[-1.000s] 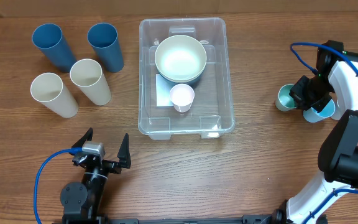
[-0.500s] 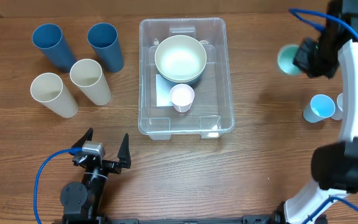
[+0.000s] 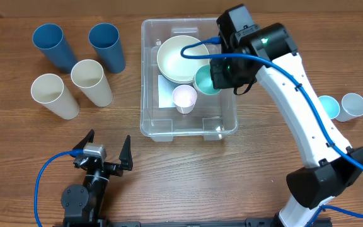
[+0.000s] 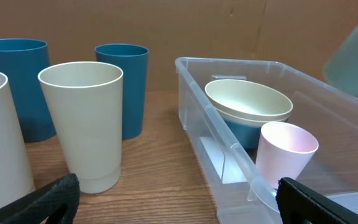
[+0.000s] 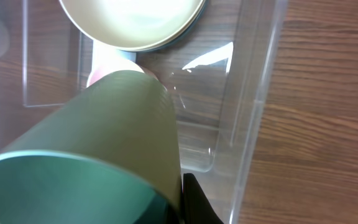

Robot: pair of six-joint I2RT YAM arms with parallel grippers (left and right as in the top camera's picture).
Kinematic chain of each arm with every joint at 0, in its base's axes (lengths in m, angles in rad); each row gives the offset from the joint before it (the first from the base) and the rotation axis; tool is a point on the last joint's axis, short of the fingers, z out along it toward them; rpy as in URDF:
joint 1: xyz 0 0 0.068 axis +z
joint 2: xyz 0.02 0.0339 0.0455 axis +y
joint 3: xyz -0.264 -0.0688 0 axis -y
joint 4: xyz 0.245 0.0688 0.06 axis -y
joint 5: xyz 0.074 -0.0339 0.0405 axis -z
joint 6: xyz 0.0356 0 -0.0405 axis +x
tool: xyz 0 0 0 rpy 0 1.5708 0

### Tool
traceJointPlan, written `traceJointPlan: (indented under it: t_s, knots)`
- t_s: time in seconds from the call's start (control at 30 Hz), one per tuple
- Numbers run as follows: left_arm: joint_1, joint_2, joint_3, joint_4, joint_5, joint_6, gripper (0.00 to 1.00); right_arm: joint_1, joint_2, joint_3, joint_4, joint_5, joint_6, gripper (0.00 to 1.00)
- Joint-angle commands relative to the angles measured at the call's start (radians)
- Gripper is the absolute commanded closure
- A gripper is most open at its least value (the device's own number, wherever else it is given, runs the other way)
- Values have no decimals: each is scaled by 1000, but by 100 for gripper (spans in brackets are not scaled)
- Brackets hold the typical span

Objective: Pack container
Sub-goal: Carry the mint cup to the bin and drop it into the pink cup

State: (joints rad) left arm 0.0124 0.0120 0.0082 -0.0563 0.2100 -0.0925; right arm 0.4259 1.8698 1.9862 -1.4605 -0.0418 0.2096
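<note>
Since 1 second ago, the right gripper [image 3: 215,78] had carried a teal cup [image 3: 205,81] from the right side to over the container [image 3: 149,101], its jaws closed on the cup. The left gripper [image 3: 108,144] stood wide open, holding nothing. The container sat mid-table, opening upward, its long axis running near to far on the brown wooden table [image 3: 276,145]. It was clear plastic with rounded corners and 1 white label [image 3: 164,94].

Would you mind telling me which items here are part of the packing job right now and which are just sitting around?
In the job: container, teal cup held by the right gripper over it, cream bowl and pink cup inside.
Lying about: blue tumblers, cream tumblers, pale blue cup, white cup; left gripper idle, open.
</note>
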Motion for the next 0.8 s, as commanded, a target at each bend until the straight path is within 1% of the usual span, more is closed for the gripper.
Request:
traceJointPlan:
  t_s: [0.0, 0.13, 0.33, 0.73, 0.77]
  knots:
    - [-7, -8, -3, 1, 16, 26, 0, 11, -7, -67, 47, -45, -14, 96]
    - [-7, -8, -3, 1, 16, 26, 0, 32, -7, -117, 114, -77, -44, 96]
    - [-7, -8, -3, 1, 16, 26, 0, 80, 1, -117, 185, -64, -55, 96]
    - [-7, -8, -3, 1, 16, 26, 0, 81, 103, -117, 190, -64, -54, 96]
    - [-7, -8, -3, 1, 16, 26, 0, 81, 104, -117, 190, -64, -53, 95]
